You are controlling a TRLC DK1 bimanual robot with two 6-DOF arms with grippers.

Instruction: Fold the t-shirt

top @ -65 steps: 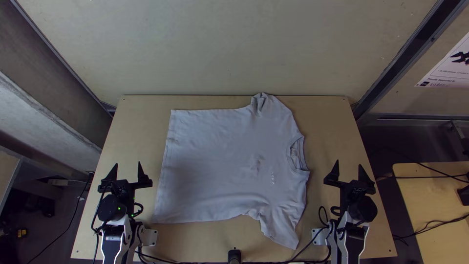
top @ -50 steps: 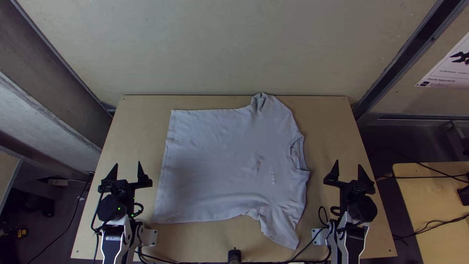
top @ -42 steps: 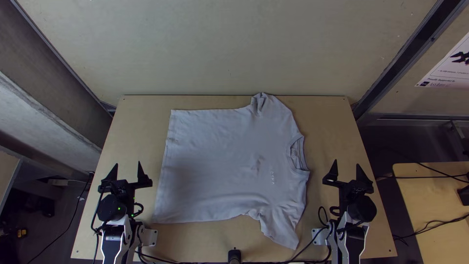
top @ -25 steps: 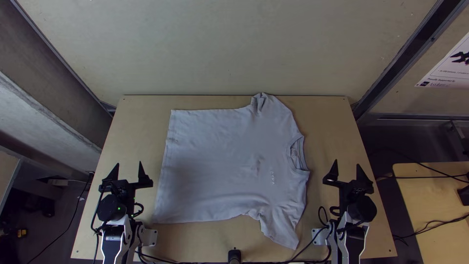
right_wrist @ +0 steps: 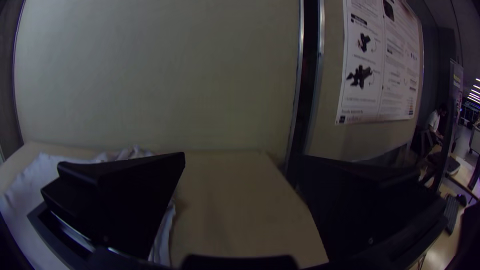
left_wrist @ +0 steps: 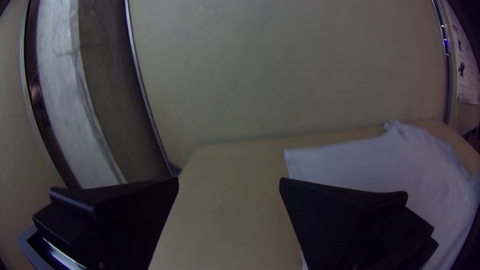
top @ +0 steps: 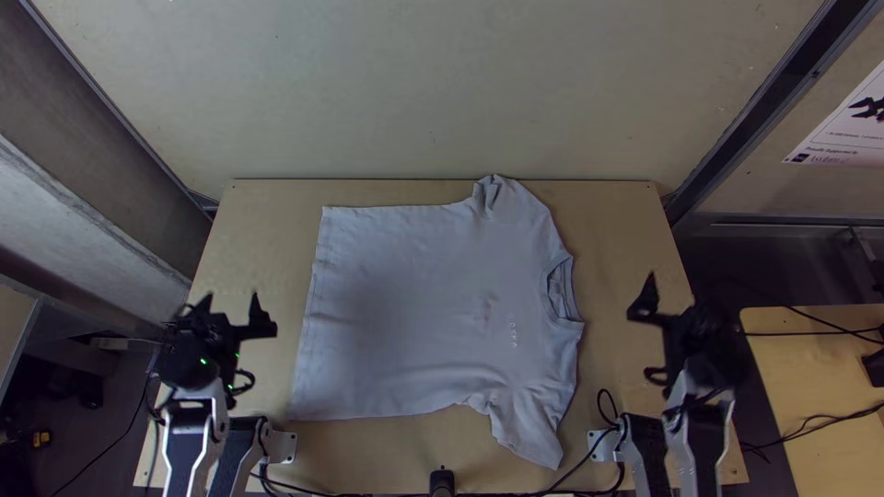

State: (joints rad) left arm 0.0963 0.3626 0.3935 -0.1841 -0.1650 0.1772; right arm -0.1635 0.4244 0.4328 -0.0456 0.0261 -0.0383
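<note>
A pale wall (top: 433,92) backs the wooden table (top: 262,230) under the spread t-shirt (top: 414,304).

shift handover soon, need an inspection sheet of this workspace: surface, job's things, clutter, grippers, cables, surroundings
Surface: light wooden table
Job's things: t-shirt spread out, not folded, wrinkled, collar towards the right arm's side
Clutter: small black object at the near edge
Grippers: left gripper and right gripper, both with jaws open, holding nothing
Cables: black cables across the side table, more beside the arm bases
Surroundings: pale wall beyond the table, poster to the right
</note>
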